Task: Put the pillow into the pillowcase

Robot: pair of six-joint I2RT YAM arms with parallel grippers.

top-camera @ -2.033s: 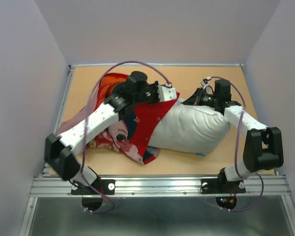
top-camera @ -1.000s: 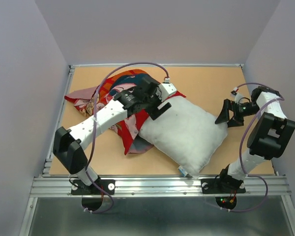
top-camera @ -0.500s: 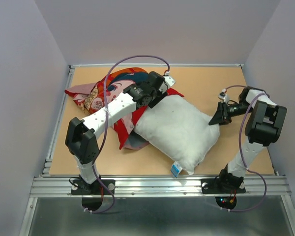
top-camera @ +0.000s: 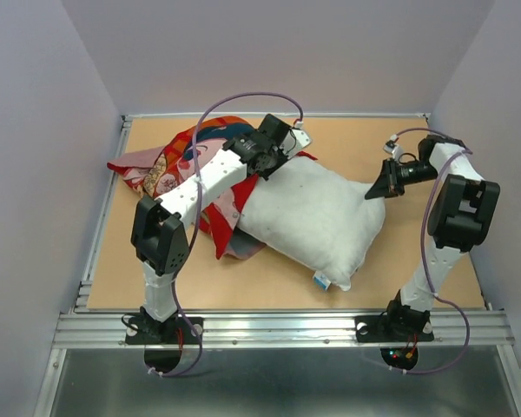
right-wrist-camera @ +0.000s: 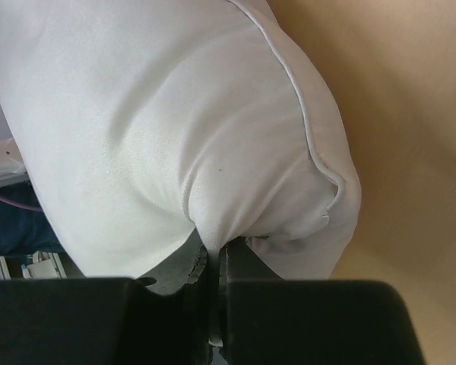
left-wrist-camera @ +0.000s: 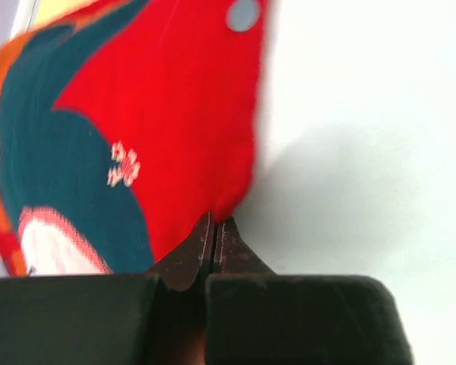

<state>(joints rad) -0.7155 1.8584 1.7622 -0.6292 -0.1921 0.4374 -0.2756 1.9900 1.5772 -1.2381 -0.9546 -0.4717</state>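
The plump white pillow [top-camera: 308,217] lies in the middle of the table, its right corner lifted. The red pillowcase [top-camera: 169,165] lies bunched to its left, partly under my left arm. My left gripper [top-camera: 262,170] is shut on the pillowcase's red edge [left-wrist-camera: 213,137] right at the pillow's upper left side; the white pillow fills the right of the left wrist view [left-wrist-camera: 365,152]. My right gripper [top-camera: 378,189] is shut on a pinch of fabric at the pillow's right corner [right-wrist-camera: 213,152]. How far the pillow reaches into the pillowcase is hidden.
The tan table [top-camera: 399,278] is bounded by grey walls at the left, back and right, and by a metal rail [top-camera: 278,326] at the front. A small blue tag [top-camera: 321,280] sticks out at the pillow's near corner.
My right gripper moved down and to the right and shut on the pillow's right corner, lifting it. My left gripper pulled the pillowcase edge down and a little left. The pillow shifted and turned.
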